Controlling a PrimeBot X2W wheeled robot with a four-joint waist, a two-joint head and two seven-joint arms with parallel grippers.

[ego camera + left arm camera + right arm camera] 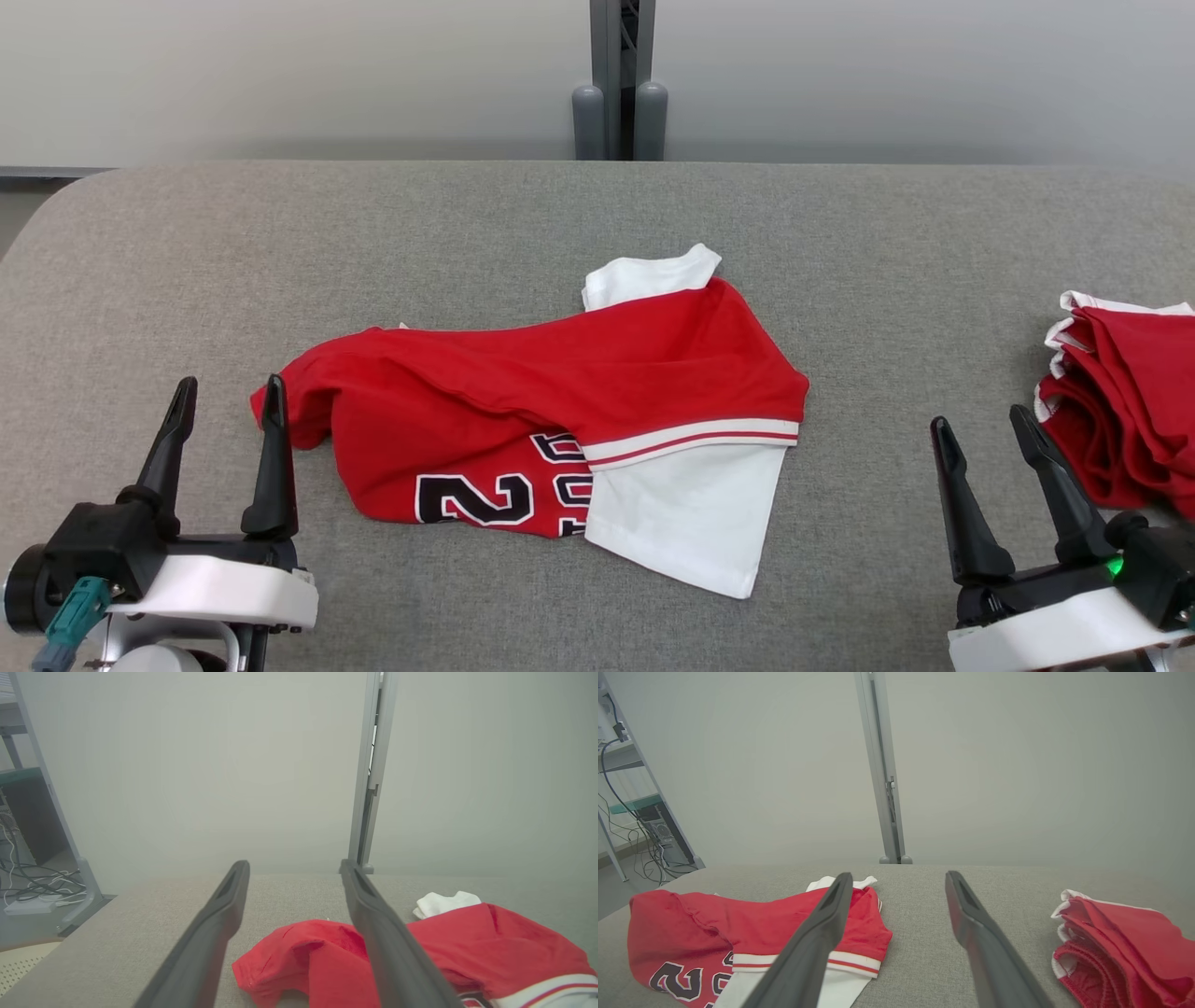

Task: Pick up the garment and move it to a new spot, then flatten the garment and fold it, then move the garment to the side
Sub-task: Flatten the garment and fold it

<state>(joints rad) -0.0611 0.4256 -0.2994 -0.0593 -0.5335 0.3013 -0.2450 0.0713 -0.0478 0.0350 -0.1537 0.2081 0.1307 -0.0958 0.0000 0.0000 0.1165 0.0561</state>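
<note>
Lying crumpled on the grey fabric-covered table (pixel 467 233) in the head view, the red jersey shirt (pixel 560 392) is stretching its long axis left to right, its bunched red end pointing toward the robot's left. A white sleeve panel is spreading toward the near edge at its right end, with red-white striped trim crossing above it. Dark white-outlined numerals are running along the near hem. The left gripper (pixel 230 383) is hovering just beside the bunched red end, fingers spread wide and gripping nothing. The right gripper (pixel 978 418) is standing well apart from the shirt, its jaws equally wide and empty, next to a pile of red clothing (pixel 1130 392) at the table's right edge.

In the left wrist view, the left gripper (pixel 294 863) is showing its parted fingers over the table, with the shirt (pixel 490 942) lying beneath and to the right of the right-hand finger.

In the right wrist view, the right gripper (pixel 899 875) is framing bare table between its fingers, with the shirt (pixel 714 924) sitting to the left and the red pile (pixel 1125 942) to the right.
</note>
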